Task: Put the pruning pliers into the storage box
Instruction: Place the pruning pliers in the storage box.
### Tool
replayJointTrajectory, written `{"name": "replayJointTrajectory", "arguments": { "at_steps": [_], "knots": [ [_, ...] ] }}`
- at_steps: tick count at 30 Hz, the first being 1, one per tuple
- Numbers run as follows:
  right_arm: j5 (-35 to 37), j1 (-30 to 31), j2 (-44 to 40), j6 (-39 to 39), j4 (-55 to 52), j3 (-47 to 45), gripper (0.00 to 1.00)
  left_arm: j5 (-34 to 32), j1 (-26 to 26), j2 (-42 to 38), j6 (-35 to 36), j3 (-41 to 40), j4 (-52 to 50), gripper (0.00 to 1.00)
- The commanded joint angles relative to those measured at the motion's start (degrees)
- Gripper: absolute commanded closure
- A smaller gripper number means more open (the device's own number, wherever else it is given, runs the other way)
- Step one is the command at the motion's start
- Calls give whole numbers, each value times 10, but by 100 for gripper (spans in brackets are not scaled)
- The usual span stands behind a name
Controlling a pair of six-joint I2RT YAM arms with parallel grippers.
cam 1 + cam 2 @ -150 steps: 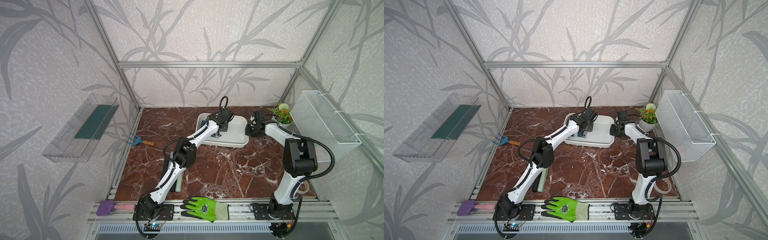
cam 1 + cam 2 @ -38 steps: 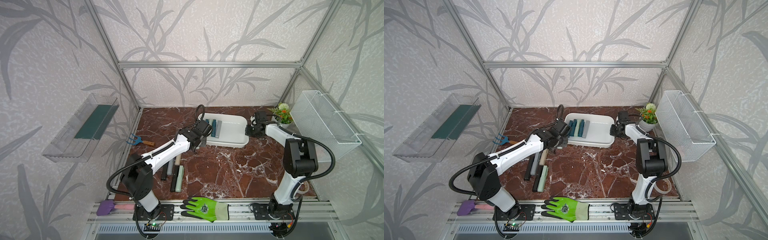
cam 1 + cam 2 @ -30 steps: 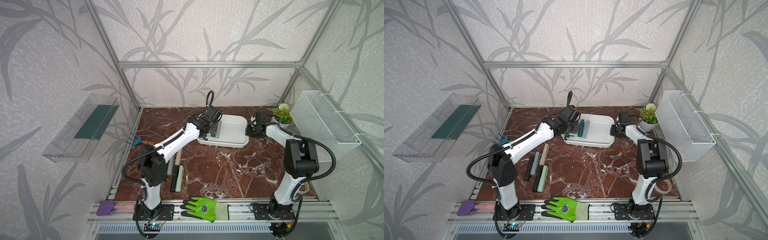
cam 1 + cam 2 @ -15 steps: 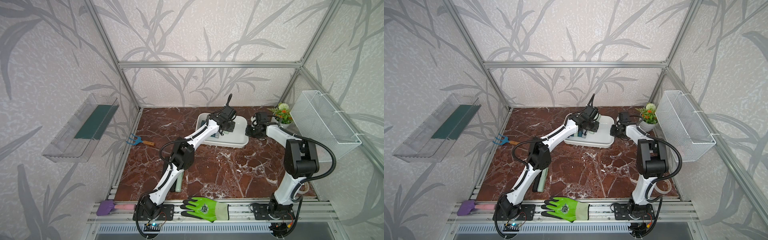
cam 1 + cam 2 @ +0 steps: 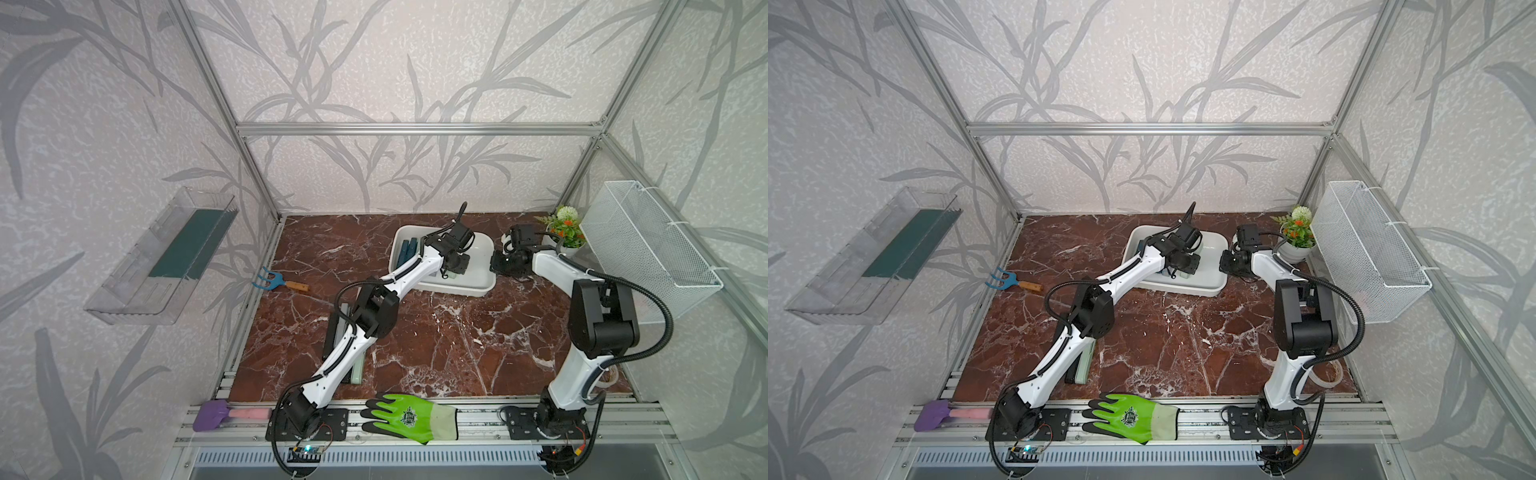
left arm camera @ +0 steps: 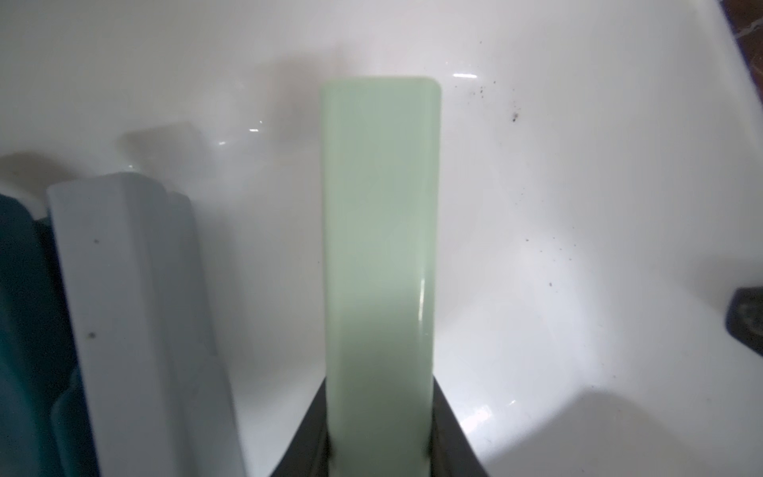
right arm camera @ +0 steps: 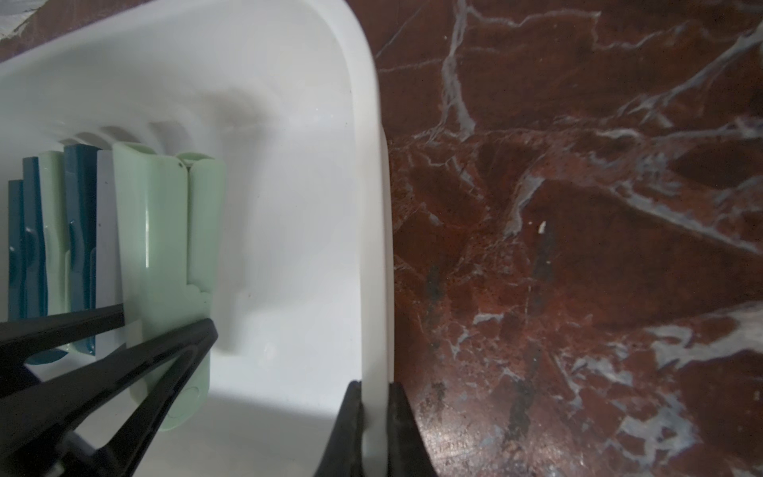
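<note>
The left pincer [image 6: 380, 413] is closed most of the way on a pale green pruning plier [image 6: 380, 227] and holds it by one end. The plier is low inside the storage box [image 7: 371, 206], just beside a row of other pruning pliers [image 7: 78, 231] that lie in the box. I cannot tell if it touches the box floor. The right pincer [image 7: 375, 421] is squeezed tight on the box rim, one finger inside the box and one outside. A few more pliers [image 5: 331, 336] lie on the table [image 5: 457, 340], well apart from the box, partly hidden under the left arm.
</note>
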Motion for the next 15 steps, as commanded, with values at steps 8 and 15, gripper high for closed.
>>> {"name": "replayJointTrajectory", "arguments": {
  "at_steps": [8, 15],
  "knots": [
    [-23, 10, -22, 3, -22, -23, 90, -33, 27, 19, -18, 14, 5, 83],
    [-23, 10, -24, 4, -23, -21, 90, -44, 33, 22, -22, 16, 10, 82]
  ]
}}
